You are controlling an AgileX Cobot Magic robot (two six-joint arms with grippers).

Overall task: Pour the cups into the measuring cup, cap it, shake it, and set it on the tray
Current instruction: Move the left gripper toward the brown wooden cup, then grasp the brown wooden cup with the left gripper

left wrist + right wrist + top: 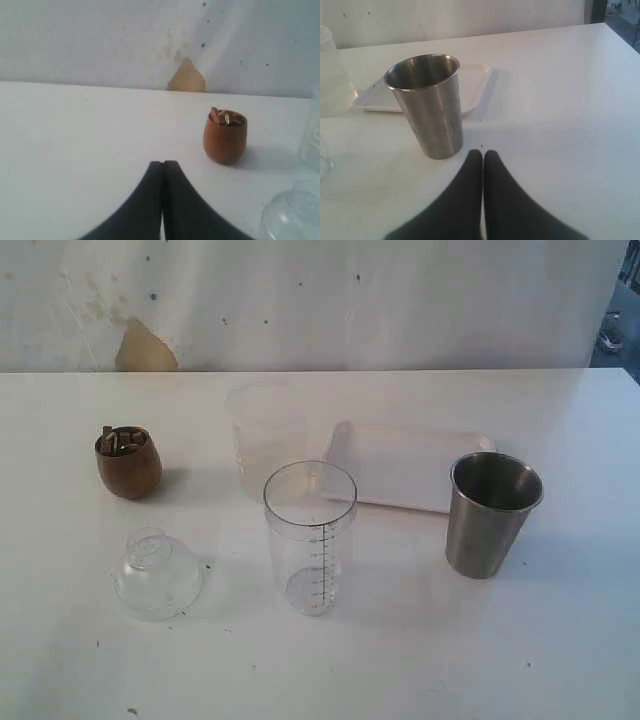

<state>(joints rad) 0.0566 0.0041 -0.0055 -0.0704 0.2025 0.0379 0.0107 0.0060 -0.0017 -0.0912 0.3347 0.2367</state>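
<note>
- Zero pours done, I judge: wooden cup (129, 462) mid-left, loaded; your left gripper (163, 164) pinched closed, empty.
- Lid (157, 575) lower left; measuring cup (310, 538) centre, uncapped.
- Tray (400, 465) then steel tumbler (492, 512) right; right gripper (482, 153) closed, empty. Open your fingers first.

I see a brown wooden cup (129, 468), a silver-grey steel tumbler (489, 518), a clear measuring cup (310, 540) marked in black, and a white tray (400, 468).

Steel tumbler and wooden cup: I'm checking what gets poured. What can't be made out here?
- Steel tumbler: inside bottom hidden by its own wall, exterior and right wrist views.
- Wooden cup: pieces at the rim too small and blurred to identify.
- Lid: cut off by the left wrist view's edge.
</note>
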